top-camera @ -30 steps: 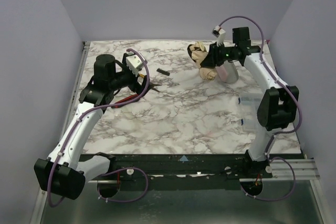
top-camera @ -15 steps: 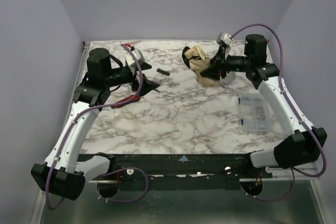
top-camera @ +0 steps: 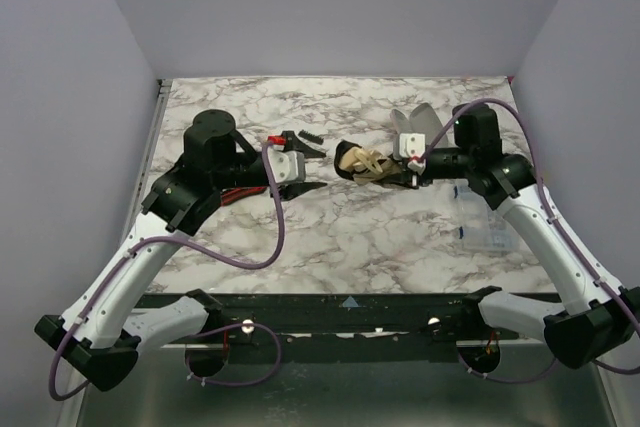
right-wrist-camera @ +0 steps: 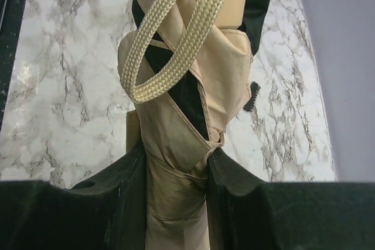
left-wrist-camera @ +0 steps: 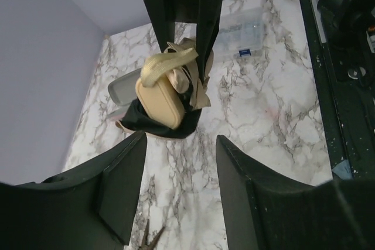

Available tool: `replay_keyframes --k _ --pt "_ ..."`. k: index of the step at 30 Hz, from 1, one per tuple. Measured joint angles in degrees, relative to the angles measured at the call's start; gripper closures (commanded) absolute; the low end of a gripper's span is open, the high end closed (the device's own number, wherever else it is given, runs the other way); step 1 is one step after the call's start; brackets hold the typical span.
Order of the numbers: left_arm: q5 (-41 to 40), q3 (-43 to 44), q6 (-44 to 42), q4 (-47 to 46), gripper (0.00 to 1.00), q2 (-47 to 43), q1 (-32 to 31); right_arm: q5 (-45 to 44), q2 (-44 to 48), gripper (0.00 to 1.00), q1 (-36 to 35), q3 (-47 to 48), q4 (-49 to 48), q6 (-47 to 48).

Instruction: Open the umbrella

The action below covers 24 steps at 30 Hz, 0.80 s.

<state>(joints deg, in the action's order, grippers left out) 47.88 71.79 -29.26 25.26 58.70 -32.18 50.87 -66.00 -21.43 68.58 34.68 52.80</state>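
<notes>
Your left claw (top-camera: 312,165) stands half-open and empty, just short of the umbrella (top-camera: 365,162) at its strap end. Your right claw (top-camera: 408,175) clamps the folded umbrella by its fabric, holding it roughly level over the table (top-camera: 350,247), past the middle toward the far edge.

My right gripper (top-camera: 405,169) has brought the umbrella (top-camera: 368,163) from the back, just right of the middle, to mid-table, and it now lies level with its handle knob (left-wrist-camera: 159,101) aimed left. My left gripper (top-camera: 305,165) has swung right, away from the red-handled tool (top-camera: 232,193), to face that knob, its jaws drawn narrower.
</notes>
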Motion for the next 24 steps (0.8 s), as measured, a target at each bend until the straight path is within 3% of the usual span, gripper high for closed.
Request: replay_keyframes --k 13,24 --pt "-7.23 0.94 -14.36 3.04 0.52 2.84 -8.92 -6.91 -0.07 1.0 -7.19 -0.79 5.25 9.09" --pt "-9.84 1.86 -19.08 3.58 0.63 6.32 -12.76 -8.98 -0.7 1.0 -10.73 -0.83 5.42 10.21"
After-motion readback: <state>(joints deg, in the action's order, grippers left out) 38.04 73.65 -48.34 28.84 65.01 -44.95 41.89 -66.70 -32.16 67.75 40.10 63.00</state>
